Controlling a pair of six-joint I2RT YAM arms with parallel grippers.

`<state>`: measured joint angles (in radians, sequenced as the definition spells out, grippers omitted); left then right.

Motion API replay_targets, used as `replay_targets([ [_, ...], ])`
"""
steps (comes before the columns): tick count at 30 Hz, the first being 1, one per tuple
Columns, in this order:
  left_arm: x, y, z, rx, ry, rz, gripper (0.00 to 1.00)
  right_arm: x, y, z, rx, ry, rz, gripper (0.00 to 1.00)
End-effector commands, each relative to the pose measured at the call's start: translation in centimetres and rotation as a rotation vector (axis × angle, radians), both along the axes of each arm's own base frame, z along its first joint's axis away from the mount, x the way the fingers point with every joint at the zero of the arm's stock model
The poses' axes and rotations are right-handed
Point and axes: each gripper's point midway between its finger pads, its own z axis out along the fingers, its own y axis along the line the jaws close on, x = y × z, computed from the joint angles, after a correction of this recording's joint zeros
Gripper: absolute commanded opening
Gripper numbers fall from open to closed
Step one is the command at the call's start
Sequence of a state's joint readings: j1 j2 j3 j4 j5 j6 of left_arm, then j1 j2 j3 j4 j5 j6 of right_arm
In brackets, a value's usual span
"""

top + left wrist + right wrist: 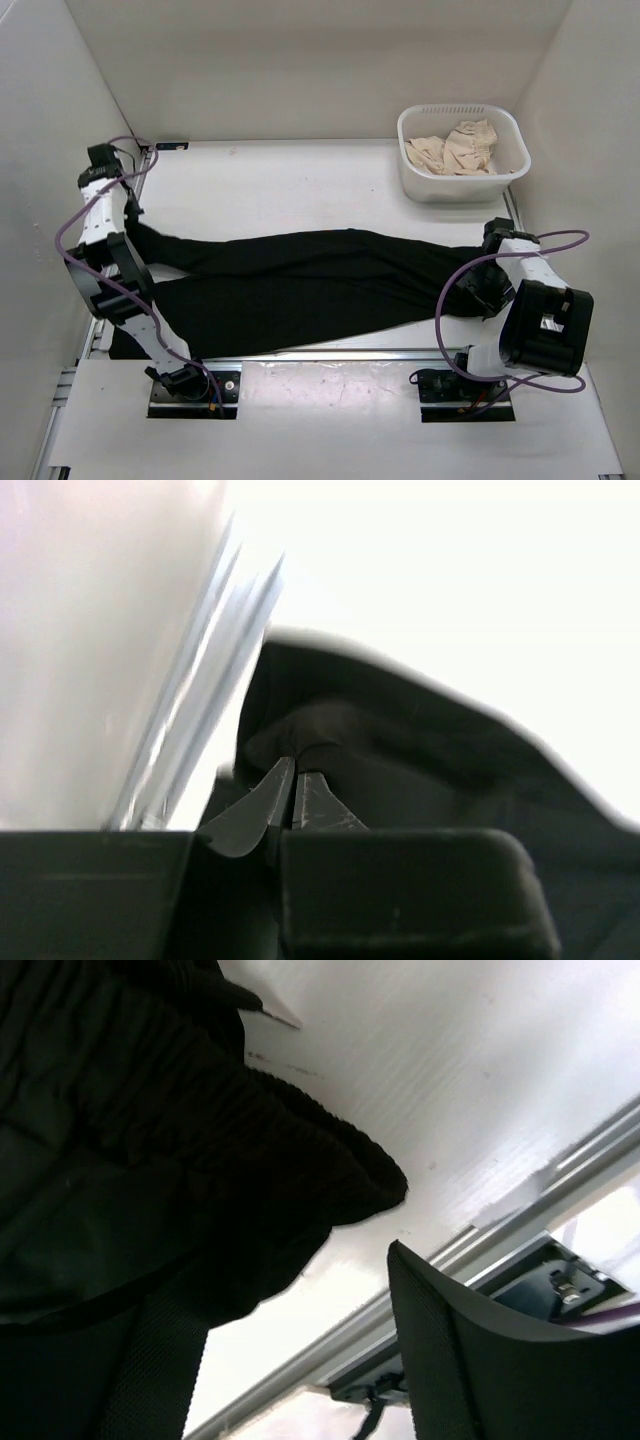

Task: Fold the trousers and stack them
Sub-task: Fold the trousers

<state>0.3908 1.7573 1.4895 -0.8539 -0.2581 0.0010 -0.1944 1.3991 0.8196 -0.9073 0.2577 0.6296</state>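
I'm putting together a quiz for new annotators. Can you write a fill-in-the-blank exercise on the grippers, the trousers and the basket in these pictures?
1. The left gripper is ___ on a fold of the trousers.
2. The right gripper stands ___, holding nothing.
3. The cloth lying in the white basket at the far right is ___ in colour.
4. The trousers lie stretched across the table, and their colour is ___.

Missing words: shut; open; beige; black.

A white table stands closed in by three white walls, a back wall, a left wall and a right wall (matte, evenly lit, darker in the corners); a metal rail runs along its near side
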Motion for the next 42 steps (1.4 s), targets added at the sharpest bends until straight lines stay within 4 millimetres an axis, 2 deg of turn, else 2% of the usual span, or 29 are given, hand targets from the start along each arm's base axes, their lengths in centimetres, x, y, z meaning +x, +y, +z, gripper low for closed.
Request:
replay_targets([
  [1,5.8,0.0,1.9,-0.014,-0.122,-0.059,0.14,1.4,-0.2,-0.8,-0.008,-0.044,-0.051,0.71],
  [2,7.1,-0.5,1.8,-0.030,-0.134,-0.081,0.14,1.2,-0.4,-1.2,-0.017,-0.021,-0.051,0.71],
  [3,9.0,-0.4,3.1,-0.014,-0.175,-0.095,0.14,1.3,-0.6,-1.4,-0.029,-0.019,-0.052,0.71],
  [4,9.8,-0.1,2.8,-0.014,-0.175,-0.095,0.14,1.5,-0.6,-1.6,-0.029,-0.019,-0.052,0.71],
  [5,10.9,-0.5,1.0,-0.026,-0.147,-0.109,0.14,1.1,-0.6,-2.0,-0.025,0.002,-0.051,0.71],
  [6,12.6,-0.7,2.0,-0.014,-0.182,-0.124,0.15,1.3,-0.8,-2.0,-0.036,-0.007,-0.052,0.70],
  [7,13.3,-0.5,1.9,-0.011,-0.189,-0.124,0.16,1.2,-0.7,-2.1,-0.035,0.002,-0.052,0.70],
  [8,14.1,-0.2,0.2,-0.020,-0.165,-0.123,0.29,1.0,-0.7,-2.4,-0.034,0.007,-0.043,0.70],
  [9,15.2,0.1,0.8,-0.010,-0.190,-0.124,0.40,1.0,-0.7,-2.4,-0.034,0.007,-0.042,0.70],
  [10,15.6,0.3,0.3,-0.012,-0.186,-0.124,0.52,1.0,-0.6,-2.4,-0.023,0.007,-0.032,0.70],
  [11,15.8,0.6,-0.9,-0.009,-0.166,-0.117,0.63,1.2,-0.7,-2.4,-0.025,0.000,-0.019,0.70],
  [13,15.5,1.3,-0.8,0.029,-0.152,-0.092,0.87,1.5,-0.5,-2.1,-0.012,-0.005,-0.005,0.71],
  [14,15.3,1.2,-1.1,0.025,-0.142,-0.091,0.90,1.9,-0.6,-1.8,-0.016,-0.024,-0.005,0.73],
  [15,14.8,1.3,0.1,0.039,-0.156,-0.086,0.94,2.1,-0.7,-1.2,-0.017,-0.031,0.006,0.74],
  [17,13.2,1.6,0.2,0.021,-0.147,-0.075,0.97,2.0,-0.8,-0.4,-0.029,-0.040,0.005,0.74],
  [18,12.5,1.8,1.8,0.021,-0.175,-0.070,0.97,2.2,-0.9,0.1,-0.031,-0.050,0.005,0.74],
  [19,11.1,2.5,0.9,-0.010,-0.157,-0.053,0.97,2.0,-1.0,0.3,-0.041,-0.048,0.005,0.74],
  [21,9.6,3.2,1.2,-0.025,-0.165,-0.033,0.97,1.8,-1.0,0.6,-0.041,-0.048,0.005,0.74],
  [22,8.5,4.0,0.1,-0.047,-0.144,-0.011,0.97,1.6,-0.9,0.8,-0.041,-0.048,0.005,0.74],
  [25,6.8,3.5,-3.2,-0.112,-0.082,-0.006,0.96,1.3,-0.9,0.6,-0.039,-0.037,0.014,0.74],
  [26,6.0,3.1,-5.1,-0.134,-0.038,-0.002,0.96,1.3,-0.9,0.6,-0.039,-0.037,0.014,0.74],
  [28,5.5,3.0,-7.4,-0.148,0.009,0.005,0.96,0.9,-0.8,0.3,-0.037,-0.027,0.014,0.74],
  [31,5.0,2.9,-10.4,-0.194,0.062,0.011,0.95,1.8,-0.6,-0.4,-0.022,-0.054,0.006,0.74],
  [35,5.7,1.0,-11.5,-0.278,0.049,-0.032,0.90,1.7,-0.1,-1.9,0.011,-0.020,0.007,0.74],
  [36,5.7,0.8,-11.9,-0.291,0.053,-0.035,0.81,1.6,-0.1,-2.3,0.012,-0.017,0.007,0.74],
  [39,5.5,0.5,-12.6,-0.310,0.066,-0.038,0.59,1.7,-0.3,-2.8,0.002,-0.021,-0.003,0.61],
  [40,5.5,0.5,-12.6,-0.310,0.066,-0.038,0.38,1.9,-0.3,-3.0,0.002,-0.022,-0.012,0.57],
  [41,5.5,0.5,-12.6,-0.310,0.066,-0.038,0.22,1.8,-0.6,-3.0,-0.007,-0.020,-0.021,0.46],
  [42,5.2,0.3,-12.9,-0.315,0.076,-0.037,0.14,1.8,-0.6,-3.0,-0.007,-0.020,-0.021,0.40],
])
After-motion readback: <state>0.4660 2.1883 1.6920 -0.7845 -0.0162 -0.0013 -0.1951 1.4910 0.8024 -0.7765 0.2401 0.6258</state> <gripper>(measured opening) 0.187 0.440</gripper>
